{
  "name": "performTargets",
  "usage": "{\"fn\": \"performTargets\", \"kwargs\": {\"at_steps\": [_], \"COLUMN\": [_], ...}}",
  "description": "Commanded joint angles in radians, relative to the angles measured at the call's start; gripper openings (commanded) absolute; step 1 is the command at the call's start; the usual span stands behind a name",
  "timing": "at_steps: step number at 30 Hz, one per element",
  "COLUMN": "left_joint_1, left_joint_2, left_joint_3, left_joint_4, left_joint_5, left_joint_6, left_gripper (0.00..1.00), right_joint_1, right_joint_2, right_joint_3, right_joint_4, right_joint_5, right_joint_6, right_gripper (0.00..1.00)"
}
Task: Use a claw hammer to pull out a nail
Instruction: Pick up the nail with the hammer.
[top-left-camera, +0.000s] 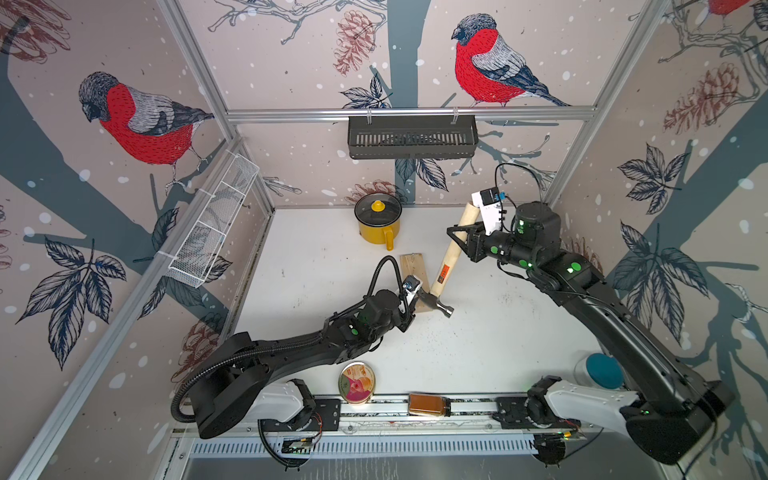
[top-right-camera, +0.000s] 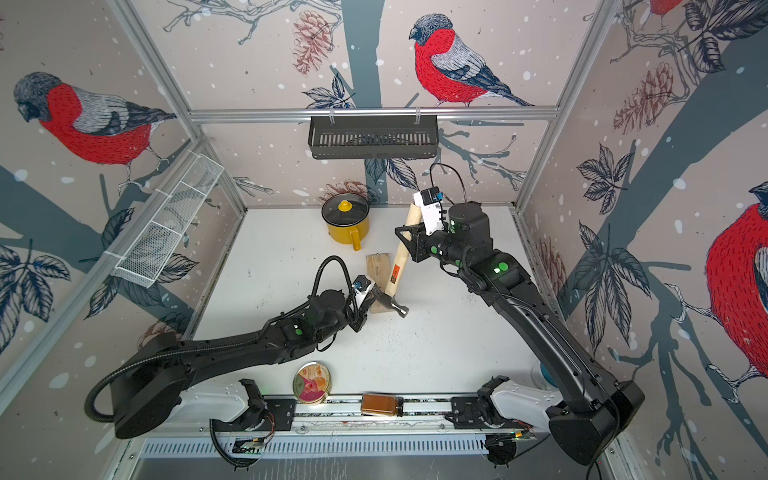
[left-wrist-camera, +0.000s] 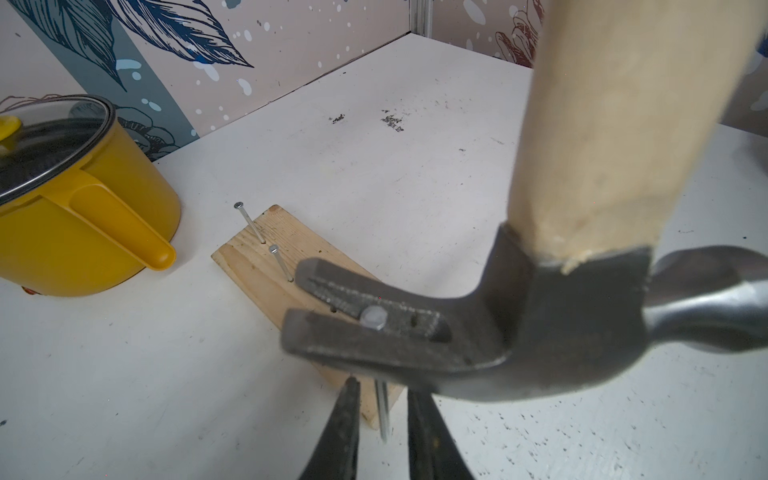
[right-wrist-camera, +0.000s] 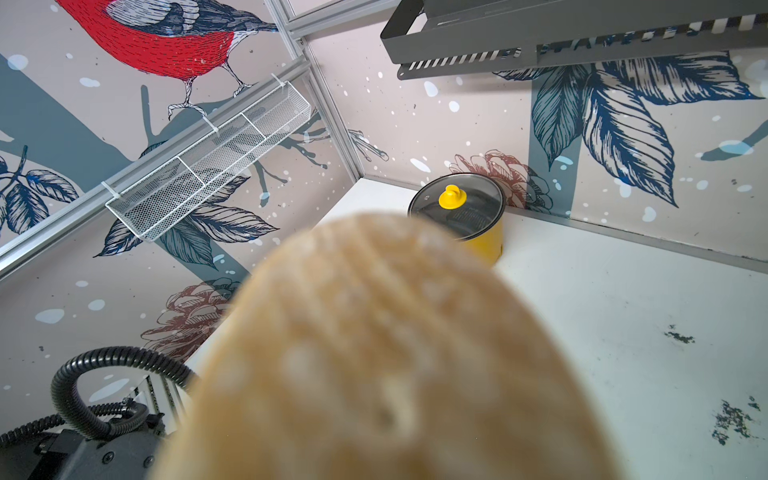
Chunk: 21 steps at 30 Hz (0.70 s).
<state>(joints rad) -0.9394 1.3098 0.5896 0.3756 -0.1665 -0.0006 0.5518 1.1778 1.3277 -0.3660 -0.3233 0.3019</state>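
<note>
In both top views the right gripper (top-left-camera: 458, 236) clamps the pale wooden handle of the grey-headed claw hammer (top-left-camera: 441, 274), its head over a pale wooden board (top-left-camera: 410, 261); in the left wrist view the forked claw cradles a thin steel nail (left-wrist-camera: 373, 319), its shaft between the parted fingers of the left gripper (left-wrist-camera: 381, 390); the right wrist view shows the handle's blurred butt.

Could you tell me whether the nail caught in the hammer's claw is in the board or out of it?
Out, it appears: the nail hangs by its head from the claw hammer, tip bare beyond the board.
</note>
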Motion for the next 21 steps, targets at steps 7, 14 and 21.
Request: {"fn": "performTargets", "kwargs": {"at_steps": [7,14,21], "left_joint_1": [-0.001,-0.001,-0.001], "left_joint_2": [0.003,-0.004,-0.006], "left_joint_3": [0.016,0.017,0.017], "left_joint_4": [0.015,0.012,0.013], "left_joint_5": [-0.025,-0.035,-0.03], "left_joint_6": [0.001,0.001,0.002], "left_gripper": [0.18,0.13,0.08], "right_joint_1": [0.003,0.005,0.005], "right_joint_2": [-0.017,-0.02,-0.019], "right_joint_3": [0.011,0.005,-0.002], "right_joint_4": [0.07,0.067,0.066], "right_joint_5": [-0.008,-0.005,-0.001], "right_joint_6": [0.006,0.003,0.005], "right_gripper": [0.0,0.0,0.0]}}
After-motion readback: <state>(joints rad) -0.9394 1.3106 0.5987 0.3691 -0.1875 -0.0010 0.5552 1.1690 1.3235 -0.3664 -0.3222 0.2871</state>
